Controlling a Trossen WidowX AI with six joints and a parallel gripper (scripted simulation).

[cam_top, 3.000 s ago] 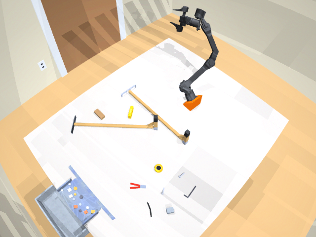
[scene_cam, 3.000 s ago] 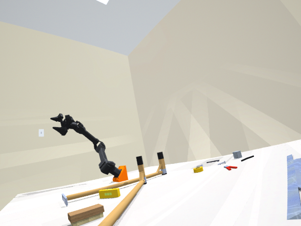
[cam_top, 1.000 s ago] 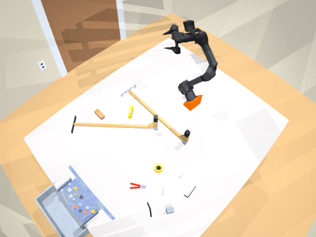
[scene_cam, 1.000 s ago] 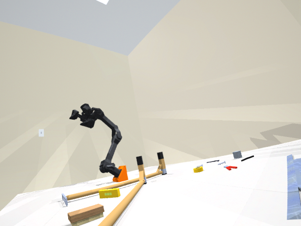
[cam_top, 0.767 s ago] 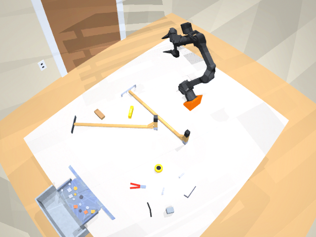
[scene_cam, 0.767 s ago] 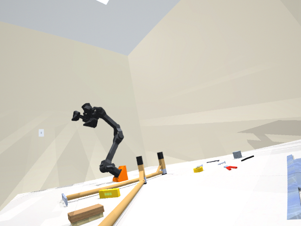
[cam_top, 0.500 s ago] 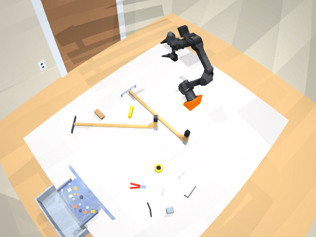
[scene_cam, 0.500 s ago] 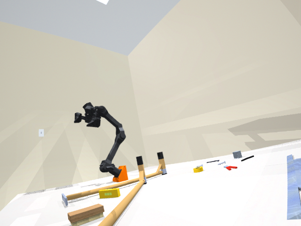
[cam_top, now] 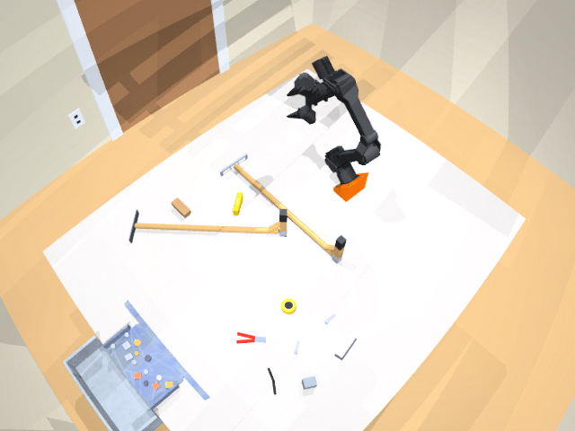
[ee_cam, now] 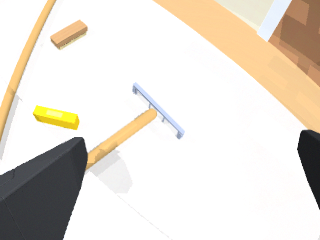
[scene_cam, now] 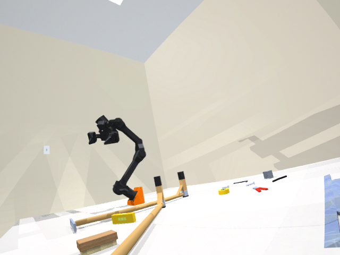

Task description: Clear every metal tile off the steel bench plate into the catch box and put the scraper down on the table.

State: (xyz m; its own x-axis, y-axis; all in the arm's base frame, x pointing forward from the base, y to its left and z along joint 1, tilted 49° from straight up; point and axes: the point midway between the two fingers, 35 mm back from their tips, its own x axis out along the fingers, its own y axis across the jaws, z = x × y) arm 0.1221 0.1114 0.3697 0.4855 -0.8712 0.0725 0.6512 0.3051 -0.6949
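A long wooden scraper (cam_top: 278, 204) (scene_cam: 93, 218) (ee_cam: 123, 135) with a steel blade and a black end grip lies flat on the white table. A second long tool (cam_top: 199, 227) (scene_cam: 139, 227) (ee_cam: 27, 60) with a black blade lies crossing near it. My gripper (cam_top: 292, 104) (scene_cam: 101, 138) (ee_cam: 195, 144) is open and empty. It hangs high above the table beyond the scraper's blade end. The steel bench plate (cam_top: 160, 355) (scene_cam: 330, 214) lies at the near left and carries several small tiles (cam_top: 137, 342). The grey catch box (cam_top: 81, 351) adjoins its end.
A brown brush block (cam_top: 181, 206) (scene_cam: 96, 240) (ee_cam: 68, 34) and a yellow level (cam_top: 237, 203) (scene_cam: 123, 217) (ee_cam: 56, 116) lie between the two handles. A yellow tape roll (cam_top: 288, 305), red pliers (cam_top: 245, 336), a grey block (cam_top: 309, 382) and a hex key (cam_top: 346, 350) are scattered nearer.
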